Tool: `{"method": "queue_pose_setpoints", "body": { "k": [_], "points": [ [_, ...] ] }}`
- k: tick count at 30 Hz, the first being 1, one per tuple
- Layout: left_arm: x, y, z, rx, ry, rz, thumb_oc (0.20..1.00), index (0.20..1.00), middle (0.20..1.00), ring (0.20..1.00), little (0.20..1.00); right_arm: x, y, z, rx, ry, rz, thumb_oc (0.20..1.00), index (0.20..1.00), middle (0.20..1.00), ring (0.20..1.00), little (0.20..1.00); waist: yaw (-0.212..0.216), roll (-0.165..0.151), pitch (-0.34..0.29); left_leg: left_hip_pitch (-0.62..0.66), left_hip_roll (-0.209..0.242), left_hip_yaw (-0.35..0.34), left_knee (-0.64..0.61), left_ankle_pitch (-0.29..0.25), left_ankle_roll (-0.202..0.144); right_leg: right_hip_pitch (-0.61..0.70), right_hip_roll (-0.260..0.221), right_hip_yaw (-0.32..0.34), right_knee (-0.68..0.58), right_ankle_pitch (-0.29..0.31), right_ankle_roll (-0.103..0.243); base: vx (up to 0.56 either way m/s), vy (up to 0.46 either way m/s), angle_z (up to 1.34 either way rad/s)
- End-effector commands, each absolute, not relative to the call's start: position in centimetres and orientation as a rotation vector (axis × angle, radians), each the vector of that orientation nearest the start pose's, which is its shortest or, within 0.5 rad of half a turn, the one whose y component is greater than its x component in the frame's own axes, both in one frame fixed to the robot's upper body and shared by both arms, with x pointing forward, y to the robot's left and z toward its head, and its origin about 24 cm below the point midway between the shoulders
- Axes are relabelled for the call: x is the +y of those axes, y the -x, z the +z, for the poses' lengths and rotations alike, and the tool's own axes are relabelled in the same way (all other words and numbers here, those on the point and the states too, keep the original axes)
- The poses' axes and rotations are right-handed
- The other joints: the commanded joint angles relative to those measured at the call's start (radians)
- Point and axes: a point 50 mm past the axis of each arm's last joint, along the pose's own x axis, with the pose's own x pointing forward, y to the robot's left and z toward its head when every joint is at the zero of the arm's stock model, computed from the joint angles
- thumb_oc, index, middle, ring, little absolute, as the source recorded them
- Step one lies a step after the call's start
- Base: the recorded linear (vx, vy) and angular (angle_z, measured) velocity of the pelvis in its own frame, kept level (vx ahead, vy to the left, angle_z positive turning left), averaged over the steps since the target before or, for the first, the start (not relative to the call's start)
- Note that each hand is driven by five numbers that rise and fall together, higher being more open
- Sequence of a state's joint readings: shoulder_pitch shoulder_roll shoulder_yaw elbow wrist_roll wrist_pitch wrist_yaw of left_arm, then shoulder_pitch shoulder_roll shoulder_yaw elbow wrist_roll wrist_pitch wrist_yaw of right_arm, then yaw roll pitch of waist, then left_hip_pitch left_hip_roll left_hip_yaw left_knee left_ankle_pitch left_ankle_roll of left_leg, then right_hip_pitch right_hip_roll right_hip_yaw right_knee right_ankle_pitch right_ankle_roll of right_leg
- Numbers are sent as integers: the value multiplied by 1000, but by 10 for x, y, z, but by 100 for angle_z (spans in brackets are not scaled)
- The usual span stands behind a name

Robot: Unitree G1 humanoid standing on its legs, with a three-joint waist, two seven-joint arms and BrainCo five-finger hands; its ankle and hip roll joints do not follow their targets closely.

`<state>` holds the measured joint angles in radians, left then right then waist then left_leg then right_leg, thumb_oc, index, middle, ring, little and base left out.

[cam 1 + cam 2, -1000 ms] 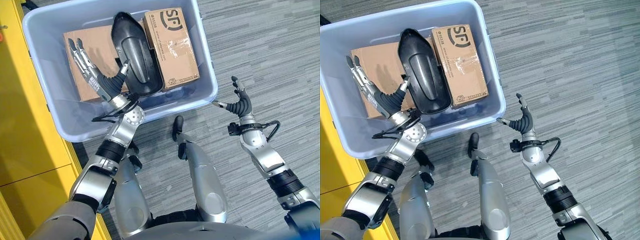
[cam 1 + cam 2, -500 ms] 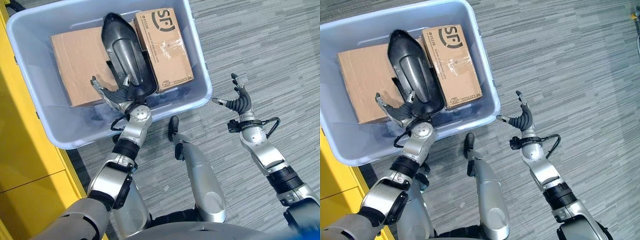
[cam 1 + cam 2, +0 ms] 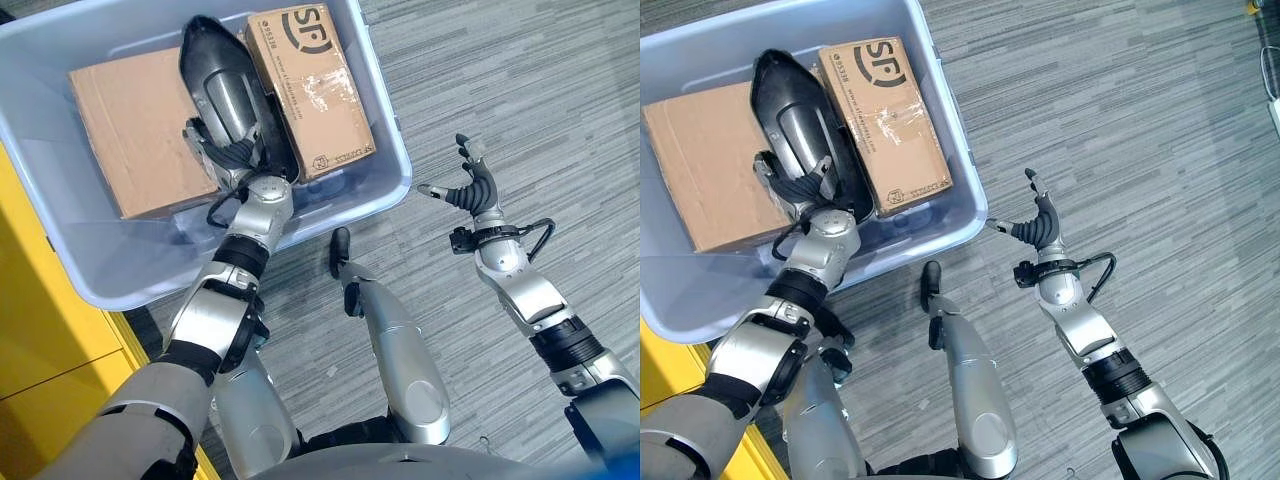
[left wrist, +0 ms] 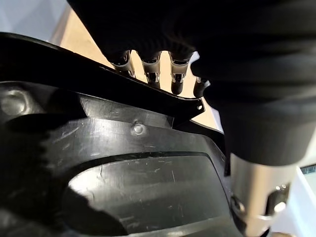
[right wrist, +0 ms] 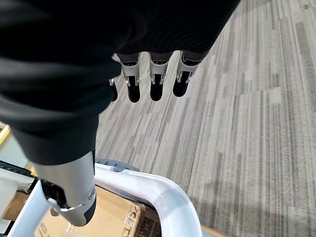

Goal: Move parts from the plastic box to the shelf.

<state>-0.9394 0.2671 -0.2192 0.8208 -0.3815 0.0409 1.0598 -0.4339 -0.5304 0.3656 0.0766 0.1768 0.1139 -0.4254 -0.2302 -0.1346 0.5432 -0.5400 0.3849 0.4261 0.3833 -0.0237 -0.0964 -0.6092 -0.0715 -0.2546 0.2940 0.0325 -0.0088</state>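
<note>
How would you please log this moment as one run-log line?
left hand: fingers over black plastic part's edge, grip unclear | right hand: open, idle over carpet | part in plastic box between cardboard boxes

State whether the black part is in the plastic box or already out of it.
In. The black part lies inside the plastic box, between two cardboard boxes, with the left hand at its near end.

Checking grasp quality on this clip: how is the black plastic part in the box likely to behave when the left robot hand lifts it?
The black part looks like a rigid moulded shell, so probably stiff and light for its size. Its glossy, curved surface may be slippery. It is long and leans on two cardboard boxes, and the left robot hand is at one end, so it may well swing or tip.
</note>
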Motion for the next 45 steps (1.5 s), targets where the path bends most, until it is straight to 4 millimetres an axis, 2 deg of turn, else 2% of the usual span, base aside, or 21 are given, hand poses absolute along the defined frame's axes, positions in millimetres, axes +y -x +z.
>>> {"method": "queue_pose_setpoints", "body": {
  "k": [1,5,7,13,19,21,26,27,28,32,34,35,40,45],
  "points": [
    [185,-389,150,-24,-75,818,1000,1000,1000,1000,1000,-169,-319,145,-288,369,-104,1000,1000,1000,1000,1000,20,-114,-23,-55,39,-14,121,-61,-90,-14,-69,1,72,-82,134,0,0,0],
    [182,-390,138,61,34,800,1000,1000,1000,1000,1000,-167,-321,149,-294,369,-110,1000,1000,1000,1000,1000,15,-113,-23,-67,35,-15,123,-61,-90,-27,-66,4,68,-77,133,-2,-2,-1],
    [180,-389,127,154,198,799,1000,1000,1000,1000,1000,-168,-321,150,-297,368,-114,1000,1000,1000,1000,1000,15,-114,-23,-77,35,-19,126,-60,-92,-34,-67,4,66,-74,134,-8,-19,-5],
    [185,-384,110,227,213,867,1000,1000,1000,1000,1000,-166,-322,153,-297,355,-122,1000,1000,1000,1000,1000,13,-120,-23,-101,31,-30,129,-57,-98,-52,-68,1,59,-65,137,-8,-21,1],
    [175,-384,94,280,111,718,1000,1000,1000,1000,1000,-168,-319,154,-302,341,-125,1000,1000,1000,1000,1000,8,-124,-23,-115,32,-32,128,-54,-98,-67,-68,1,54,-55,137,-2,-26,3],
    [164,-384,91,288,168,635,1000,1000,1000,1000,1000,-169,-320,157,-305,343,-132,1000,1000,1000,1000,1000,5,-120,-23,-119,31,-29,127,-55,-96,-76,-67,3,51,-52,135,6,0,2],
    [155,-386,89,298,212,556,1000,1000,1000,1000,1000,-172,-320,162,-306,349,-138,1000,1000,1000,1000,1000,-1,-115,-23,-124,30,-24,127,-53,-96,-86,-65,9,51,-49,133,0,0,0],
    [152,-386,88,305,223,522,918,918,918,918,918,-172,-320,162,-306,348,-143,1000,1000,1000,1000,1000,-3,-114,-23,-126,30,-22,126,-53,-95,-89,-65,10,50,-47,133,0,0,0],
    [150,-386,86,316,238,502,200,200,200,200,200,-173,-321,163,-309,344,-148,1000,1000,1000,1000,1000,-4,-114,-23,-131,31,-23,128,-52,-96,-94,-65,11,50,-46,131,0,0,0],
    [141,-386,83,347,324,418,200,200,200,200,200,-176,-321,169,-314,343,-148,1000,1000,1000,1000,1000,-11,-109,-23,-148,33,-24,139,-53,-97,-114,-63,19,57,-44,128,25,-1,2],
    [140,-384,86,317,466,475,200,200,200,200,200,-176,-319,166,-301,341,-146,1000,1000,1000,1000,1000,-11,-108,-23,-151,30,-26,141,-56,-97,-117,-61,20,56,-44,129,38,-26,3],
    [141,-384,86,314,478,495,200,200,200,200,200,-175,-319,165,-295,338,-144,1000,1000,1000,1000,1000,-10,-108,-23,-152,29,-27,142,-56,-97,-117,-61,20,57,-43,129,27,-21,-4],
    [148,-379,79,360,448,612,200,200,200,200,200,-174,-320,154,-271,296,-163,1000,1000,1000,1000,1000,1,-114,-23,-166,27,-41,151,-60,-99,-120,-64,12,62,-46,131,16,-54,-1],
    [154,-378,75,366,423,634,200,200,200,200,200,-172,-319,151,-259,287,-154,1000,1000,1000,1000,1000,3,-120,-23,-167,28,-45,152,-60,-99,-120,-65,6,63,-45,132,7,-22,-2]
  ]
}}
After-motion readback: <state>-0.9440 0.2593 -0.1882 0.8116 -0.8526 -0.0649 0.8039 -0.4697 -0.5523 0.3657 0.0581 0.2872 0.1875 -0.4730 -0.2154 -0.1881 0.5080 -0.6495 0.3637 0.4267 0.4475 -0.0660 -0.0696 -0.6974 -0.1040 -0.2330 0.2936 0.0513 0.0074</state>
